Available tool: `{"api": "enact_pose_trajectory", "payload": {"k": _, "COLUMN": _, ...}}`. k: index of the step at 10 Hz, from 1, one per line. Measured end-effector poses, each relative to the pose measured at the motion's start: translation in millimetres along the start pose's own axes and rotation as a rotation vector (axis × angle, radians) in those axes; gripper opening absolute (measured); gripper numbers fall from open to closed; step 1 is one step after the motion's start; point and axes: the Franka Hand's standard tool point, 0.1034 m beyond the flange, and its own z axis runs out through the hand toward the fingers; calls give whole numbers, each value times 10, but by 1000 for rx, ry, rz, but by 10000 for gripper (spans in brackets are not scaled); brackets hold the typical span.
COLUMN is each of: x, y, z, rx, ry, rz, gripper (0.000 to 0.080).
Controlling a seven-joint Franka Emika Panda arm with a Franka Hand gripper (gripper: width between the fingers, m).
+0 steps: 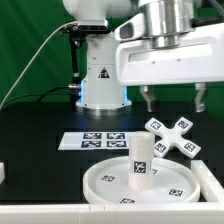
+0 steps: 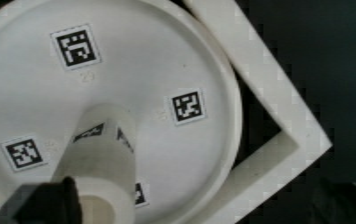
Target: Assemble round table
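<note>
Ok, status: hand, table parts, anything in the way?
Hand open, empty, raised clear of the parts. Leg upright at disc centre. Cross foot loose beside disc, nothing on it.

The claw (image 1: pixel 174 100) has a white housing and grey fingers (image 1: pixel 148 98). Beneath it the tabletop (image 1: pixel 40 140) is black. The cross-shaped foot (image 1: pixel 172 135) under the claw, and the leg (image 1: pixel 140 155) and round disc (image 1: pixel 105 178) lower down, are all white with black-and-white square tags. The white marker board (image 1: pixel 97 140), off to the claw's side, carries the same tag pattern. The backdrop (image 1: pixel 25 40) behind is green.
</note>
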Motion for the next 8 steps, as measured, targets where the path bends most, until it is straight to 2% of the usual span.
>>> {"api": "enact_pose_trajectory", "payload": {"k": 1, "x": -107, "y": -20, "z": 45, "rx": 1, "ry": 23, "rz": -73, "gripper": 649}}
{"api": "enact_pose_trajectory", "payload": {"k": 3, "x": -40, "y": 27, "z": 33, "rx": -7, "ry": 18, "rz": -199, "gripper": 649}}
{"api": "enact_pose_trajectory", "payload": {"k": 4, "x": -78, "y": 31, "z": 56, "rx": -11, "ry": 13, "rz": -276, "gripper": 649}}
{"api": "enact_pose_trajectory", "payload": {"k": 6, "x": -243, "y": 41, "z": 87, "rx": -31, "ry": -27, "rz": -446, "gripper": 649}}
{"api": "enact_pose_trajectory", "payload": {"k": 7, "x": -310, "y": 13, "z": 44, "rx": -47, "ry": -28, "rz": -537, "gripper": 649}}
{"api": "enact_pose_trajectory", "payload": {"k": 8, "x": -388, "y": 8, "z": 21, "rx": -52, "ry": -15, "rz": -620, "gripper": 649}}
